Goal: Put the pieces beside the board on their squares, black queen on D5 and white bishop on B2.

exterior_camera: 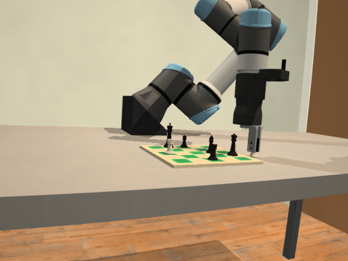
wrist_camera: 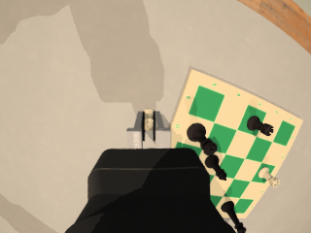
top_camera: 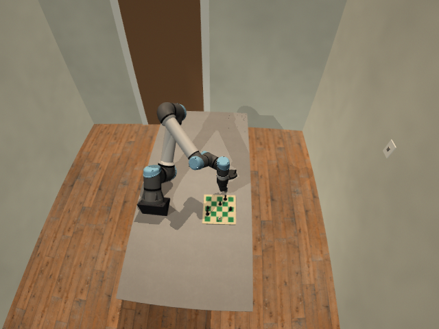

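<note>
The small green-and-cream chessboard (exterior_camera: 200, 155) lies on the grey table; it also shows in the overhead view (top_camera: 219, 209) and the wrist view (wrist_camera: 236, 149). The white bishop (exterior_camera: 253, 154) stands on the table just off the board's edge nearest the arm, and in the wrist view (wrist_camera: 150, 119) it sits between the fingers. My gripper (exterior_camera: 254, 148) points straight down and is shut on it, with the base still low at the table. The black queen (exterior_camera: 232, 144) stands upright on the board in the row nearest the gripper, and shows in the wrist view (wrist_camera: 196, 131).
Other pieces on the board are a black king (exterior_camera: 169, 134), a white rook (exterior_camera: 169, 147), a black pawn (exterior_camera: 184, 141), a black bishop (exterior_camera: 210, 143) and a black rook (exterior_camera: 213, 152). The arm's base (top_camera: 153, 205) stands to the board's left.
</note>
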Tool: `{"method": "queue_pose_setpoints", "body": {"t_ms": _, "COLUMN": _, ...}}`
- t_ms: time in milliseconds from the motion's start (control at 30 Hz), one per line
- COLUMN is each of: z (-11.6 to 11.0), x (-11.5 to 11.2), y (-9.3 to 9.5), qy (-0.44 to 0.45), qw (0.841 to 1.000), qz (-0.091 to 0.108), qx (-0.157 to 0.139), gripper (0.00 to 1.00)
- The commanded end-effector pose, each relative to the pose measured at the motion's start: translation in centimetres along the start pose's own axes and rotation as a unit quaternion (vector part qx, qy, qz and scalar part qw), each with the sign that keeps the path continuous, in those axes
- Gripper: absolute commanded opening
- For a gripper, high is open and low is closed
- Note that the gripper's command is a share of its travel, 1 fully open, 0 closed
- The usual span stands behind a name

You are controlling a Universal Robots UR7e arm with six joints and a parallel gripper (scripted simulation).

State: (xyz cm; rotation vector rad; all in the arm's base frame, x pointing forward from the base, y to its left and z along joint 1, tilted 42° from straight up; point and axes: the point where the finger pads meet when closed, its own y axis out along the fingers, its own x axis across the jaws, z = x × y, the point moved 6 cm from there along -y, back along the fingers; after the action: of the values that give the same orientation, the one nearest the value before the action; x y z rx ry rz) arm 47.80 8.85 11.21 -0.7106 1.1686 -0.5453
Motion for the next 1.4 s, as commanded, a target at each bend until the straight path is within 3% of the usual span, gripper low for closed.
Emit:
{"method": "queue_pose_setpoints", "body": {"t_ms": 0, "z": 0.0, "x": 0.0, "y": 0.0, "qy": 0.0, "qw": 1.0, "qz": 0.0, "qx": 0.0, "gripper": 0.0}}
{"method": "queue_pose_setpoints", "body": {"t_ms": 967, "z": 0.0, "x": 0.0, "y": -0.1, "qy": 0.0, "qw": 1.0, "qz": 0.0, "qx": 0.0, "gripper": 0.0}}
{"method": "queue_pose_setpoints", "body": {"t_ms": 1267, "z": 0.0, "x": 0.0, "y": -2.0, "qy": 0.0, "qw": 1.0, "qz": 0.0, "qx": 0.0, "gripper": 0.0}}
{"method": "queue_pose_setpoints", "body": {"t_ms": 1367, "z": 0.0, "x": 0.0, "y": -3.6, "qy": 0.0, "qw": 1.0, "qz": 0.0, "qx": 0.0, "gripper": 0.0}}
